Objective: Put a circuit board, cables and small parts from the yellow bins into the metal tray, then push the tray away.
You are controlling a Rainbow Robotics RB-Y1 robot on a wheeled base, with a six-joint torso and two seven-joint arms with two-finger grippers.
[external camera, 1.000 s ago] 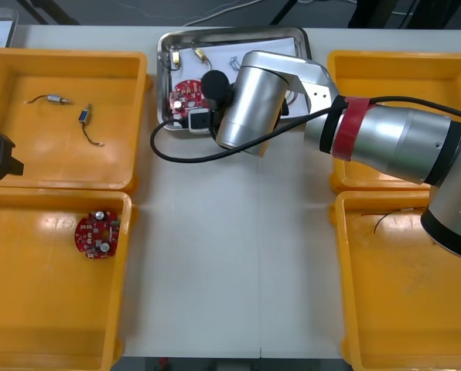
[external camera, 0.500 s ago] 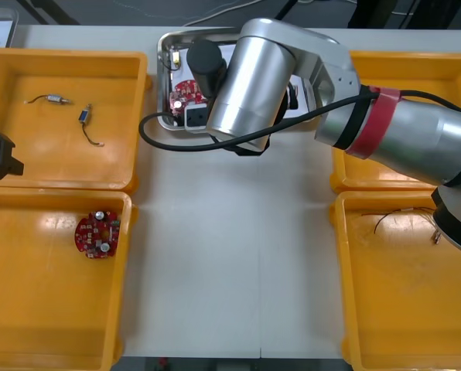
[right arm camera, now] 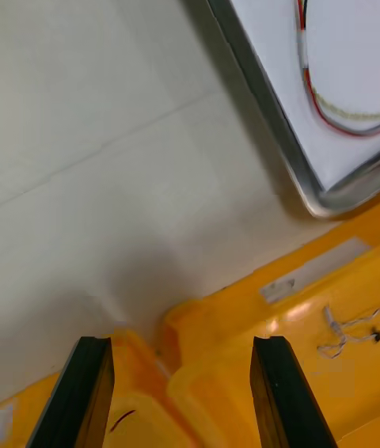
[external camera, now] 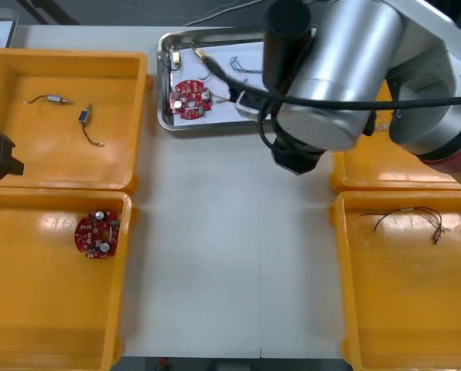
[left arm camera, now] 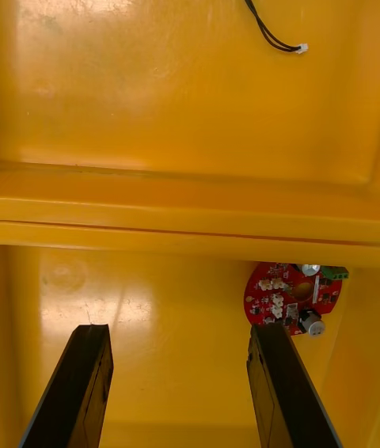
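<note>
The metal tray (external camera: 164,116), white inside, stands at the table's far middle. In it lie a red circuit board (external camera: 189,99), small metal parts (external camera: 199,54) and a red and yellow cable (right arm camera: 317,88). My right gripper (right arm camera: 184,392) is open and holds nothing. It hangs just off the tray's near right corner (right arm camera: 321,199), over the table and the rims of the right bins (right arm camera: 317,313). In the front view the right gripper (external camera: 295,158) sits under the big silver arm. At the left edge, my left gripper (left arm camera: 180,392) is parked open above the left bins.
A second circuit board (external camera: 97,234) lies in the near left bin (external camera: 29,325). The far left bin (external camera: 130,116) holds small metal parts (external camera: 54,99) on wires. A thin black cable (external camera: 408,218) lies in the near right bin (external camera: 346,309). Bare table (external camera: 230,255) runs between the bins.
My right arm has lifted and swung right, off the tray's left part, uncovering the circuit board lying there. The left arm has not moved.
</note>
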